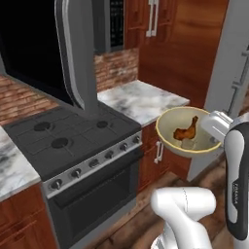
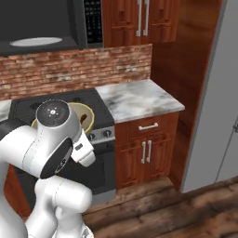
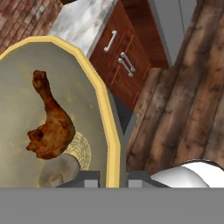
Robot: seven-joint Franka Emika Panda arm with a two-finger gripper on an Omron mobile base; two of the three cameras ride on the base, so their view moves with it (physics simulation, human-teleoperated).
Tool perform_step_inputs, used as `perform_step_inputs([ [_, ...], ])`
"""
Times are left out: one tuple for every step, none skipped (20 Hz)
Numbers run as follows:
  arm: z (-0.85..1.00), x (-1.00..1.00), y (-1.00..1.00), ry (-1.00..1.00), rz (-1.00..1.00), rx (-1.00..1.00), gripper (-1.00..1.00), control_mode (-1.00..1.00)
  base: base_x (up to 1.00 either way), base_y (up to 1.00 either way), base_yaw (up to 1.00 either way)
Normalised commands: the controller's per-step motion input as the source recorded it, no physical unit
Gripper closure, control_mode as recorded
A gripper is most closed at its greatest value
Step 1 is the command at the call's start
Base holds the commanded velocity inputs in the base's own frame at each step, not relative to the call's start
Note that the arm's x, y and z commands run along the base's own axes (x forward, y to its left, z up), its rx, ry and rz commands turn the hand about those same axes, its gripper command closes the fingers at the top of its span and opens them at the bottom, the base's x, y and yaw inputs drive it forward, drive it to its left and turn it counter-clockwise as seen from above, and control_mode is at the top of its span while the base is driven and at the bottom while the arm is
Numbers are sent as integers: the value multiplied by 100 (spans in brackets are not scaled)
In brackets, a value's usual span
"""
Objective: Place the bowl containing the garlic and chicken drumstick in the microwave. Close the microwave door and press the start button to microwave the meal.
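- Gripper (image 3: 113,178) fingers straddle the yellow rim of the bowl (image 3: 26,87), clamped on it and holding the bowl up in the air.
- Inside lie the chicken drumstick (image 3: 50,127) and a pale garlic bulb (image 3: 59,170).
- Bowl hangs off the stove's (image 1: 68,136) right front corner, over the floor.
- Microwave (image 2: 42,28) sits above the stove, its door (image 1: 75,53) swung open, turntable plate (image 2: 35,42) bare.
- Left to do, by my reading: lift the bowl in, shut the door, press start.
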Motion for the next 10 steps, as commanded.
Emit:
perform_step_inputs([
  [0, 0, 0, 0, 0, 0, 100, 100, 54, -43, 39],
  [0, 0, 0, 0, 0, 0, 100, 100, 51, -43, 42],
  [0, 0, 0, 0, 0, 0, 100, 100, 46, -43, 43],
  [0, 0, 0, 0, 0, 0, 100, 100, 47, -41, 45],
  [0, 0, 0, 0, 0, 0, 100, 100, 46, -43, 46],
  [0, 0, 0, 0, 0, 0, 100, 100, 46, -45, 47],
  [0, 0, 0, 0, 0, 0, 100, 100, 47, -46, 48],
  [0, 0, 0, 0, 0, 0, 100, 100, 46, -49, 48],
  [0, 0, 0, 0, 0, 0, 100, 100, 46, -50, 48],
  [0, 0, 0, 0, 0, 0, 100, 100, 46, -49, 48],
])
